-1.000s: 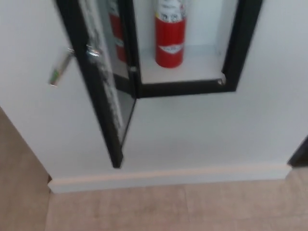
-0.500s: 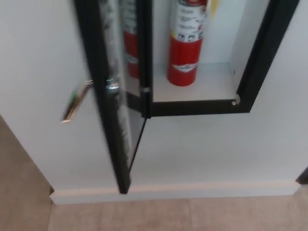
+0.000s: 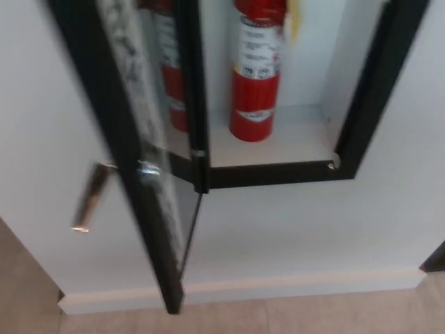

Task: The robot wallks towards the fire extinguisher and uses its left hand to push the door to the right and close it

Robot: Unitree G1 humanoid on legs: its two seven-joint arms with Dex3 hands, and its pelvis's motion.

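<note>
Closer now — door [image 3: 149, 174] ajar, red fire extinguisher [image 3: 256, 73] upright — no hand visible.

We see no part of the robot's body in the head view. The left hand is not in view and the right hand is not in view, and no forearm or casing enters from either side. We cannot tell colours, shapes, cables, screws or markings of the body from this frame.
</note>
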